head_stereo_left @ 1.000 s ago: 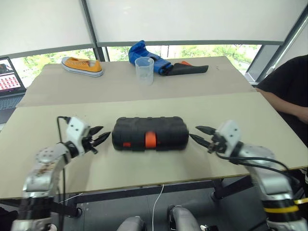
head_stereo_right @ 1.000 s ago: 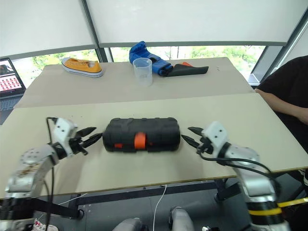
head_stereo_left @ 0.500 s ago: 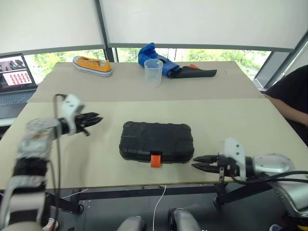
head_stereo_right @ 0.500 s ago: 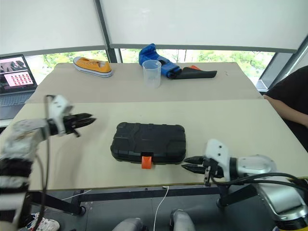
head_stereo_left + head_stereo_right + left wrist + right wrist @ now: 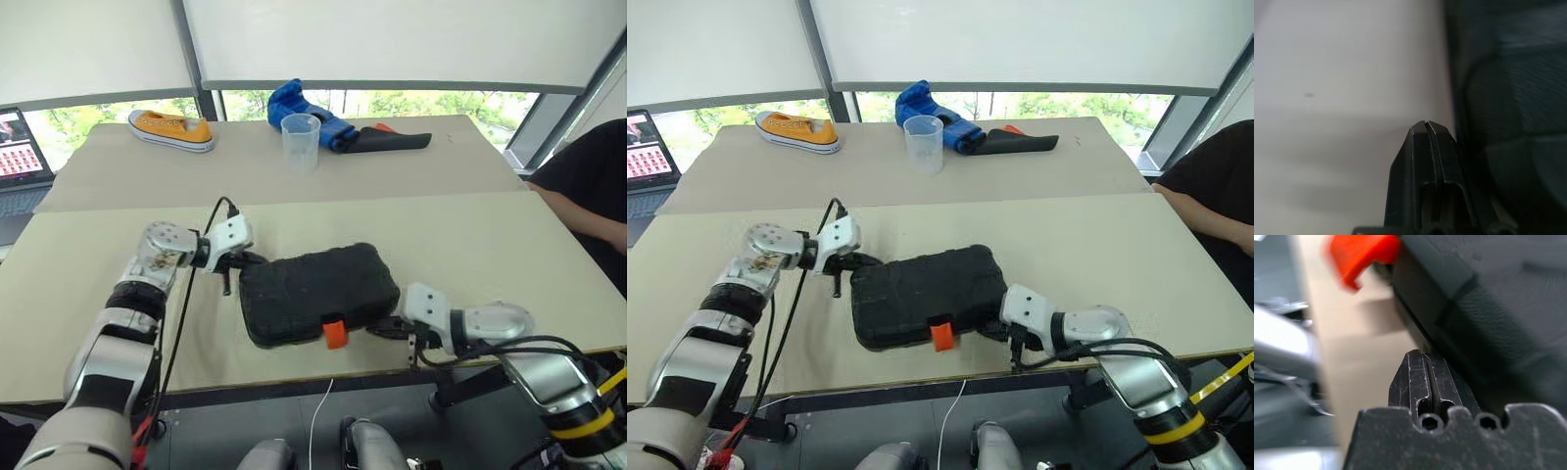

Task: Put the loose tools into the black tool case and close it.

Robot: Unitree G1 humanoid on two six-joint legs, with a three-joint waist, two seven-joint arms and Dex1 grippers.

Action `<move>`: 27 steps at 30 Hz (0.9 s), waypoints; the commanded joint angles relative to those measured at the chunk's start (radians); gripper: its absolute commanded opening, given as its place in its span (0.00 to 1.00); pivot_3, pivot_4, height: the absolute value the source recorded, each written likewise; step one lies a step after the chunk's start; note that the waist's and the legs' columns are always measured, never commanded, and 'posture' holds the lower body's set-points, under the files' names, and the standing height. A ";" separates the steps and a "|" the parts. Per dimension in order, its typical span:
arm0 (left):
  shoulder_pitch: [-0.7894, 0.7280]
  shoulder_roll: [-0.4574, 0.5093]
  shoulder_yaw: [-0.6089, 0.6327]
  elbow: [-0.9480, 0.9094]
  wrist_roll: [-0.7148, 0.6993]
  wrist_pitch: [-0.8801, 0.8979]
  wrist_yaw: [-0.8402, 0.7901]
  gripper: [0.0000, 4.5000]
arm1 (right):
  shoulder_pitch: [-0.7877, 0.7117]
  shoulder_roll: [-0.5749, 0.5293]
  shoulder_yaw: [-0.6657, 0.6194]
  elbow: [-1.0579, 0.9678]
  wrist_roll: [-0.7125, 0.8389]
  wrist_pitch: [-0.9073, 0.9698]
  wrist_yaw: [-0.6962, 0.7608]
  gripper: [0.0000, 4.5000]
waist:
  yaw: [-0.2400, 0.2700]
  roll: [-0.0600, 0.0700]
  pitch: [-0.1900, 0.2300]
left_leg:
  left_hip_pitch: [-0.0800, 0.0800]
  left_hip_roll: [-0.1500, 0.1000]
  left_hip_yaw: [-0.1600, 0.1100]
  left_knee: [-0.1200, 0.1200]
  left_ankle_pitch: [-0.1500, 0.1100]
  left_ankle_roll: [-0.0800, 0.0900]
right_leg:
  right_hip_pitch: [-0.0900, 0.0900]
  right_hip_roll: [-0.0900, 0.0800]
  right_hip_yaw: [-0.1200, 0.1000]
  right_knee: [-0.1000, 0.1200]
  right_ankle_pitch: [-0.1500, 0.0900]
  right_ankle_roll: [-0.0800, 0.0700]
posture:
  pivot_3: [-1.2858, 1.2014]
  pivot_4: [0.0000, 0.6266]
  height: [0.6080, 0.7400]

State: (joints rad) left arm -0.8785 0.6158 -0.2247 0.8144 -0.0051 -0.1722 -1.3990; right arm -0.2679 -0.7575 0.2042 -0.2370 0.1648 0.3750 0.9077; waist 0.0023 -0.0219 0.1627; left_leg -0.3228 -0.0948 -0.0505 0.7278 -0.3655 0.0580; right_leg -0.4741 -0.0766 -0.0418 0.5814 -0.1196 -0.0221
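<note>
Black tool case (image 5: 315,295) lay closed and skewed on the near table (image 5: 88,255), orange latch (image 5: 335,334) toward the front edge. My left gripper (image 5: 245,258) was at the case's far-left corner, jaws pinched together on nothing; my right gripper (image 5: 384,329) was at the near-right corner beside the latch, jaws likewise pinched, empty. No loose tools on the table. I judged this the positioning step, with closed tips nudging the case. Next move called for pressing the open latch shut and keeping the lid down.
</note>
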 commanded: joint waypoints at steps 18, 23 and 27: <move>0.072 -0.161 -0.106 -0.486 -0.120 0.425 0.030 0.01 | 0.194 0.006 -0.284 -0.299 0.301 0.191 -0.013 0.00 | 0.009 0.000 0.000 | -0.007 -0.001 -0.001 0.007 -0.001 0.002 | -0.006 0.000 0.001 0.008 0.000 0.000 | 0.52 0.24 0.93; 0.110 -0.125 -0.191 -0.378 0.015 0.200 0.061 0.01 | 0.174 0.012 -0.242 -0.300 0.307 0.193 -0.007 0.00 | 0.010 0.004 -0.003 | 0.008 0.002 -0.001 0.000 -0.001 0.001 | 0.013 0.001 0.002 0.002 -0.001 0.002 | 0.52 0.24 0.93; 0.125 -0.127 -0.184 -0.407 -0.012 0.213 0.047 0.01 | 0.151 0.031 -0.173 -0.247 0.256 0.154 -0.003 0.00 | 0.009 0.004 -0.004 | 0.021 0.003 0.000 -0.005 -0.005 0.009 | 0.023 0.002 0.002 -0.004 -0.007 0.011 | 0.52 0.24 0.93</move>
State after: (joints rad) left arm -0.8033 0.4701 -0.3648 0.3681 -0.0690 0.0207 -1.3396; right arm -0.1037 -0.7312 0.0177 -0.4927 0.4374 0.5626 0.9051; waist 0.0115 -0.0183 0.1586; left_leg -0.3019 -0.0913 -0.0506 0.7232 -0.3683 0.0628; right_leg -0.4516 -0.0746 -0.0402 0.5780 -0.1263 -0.0107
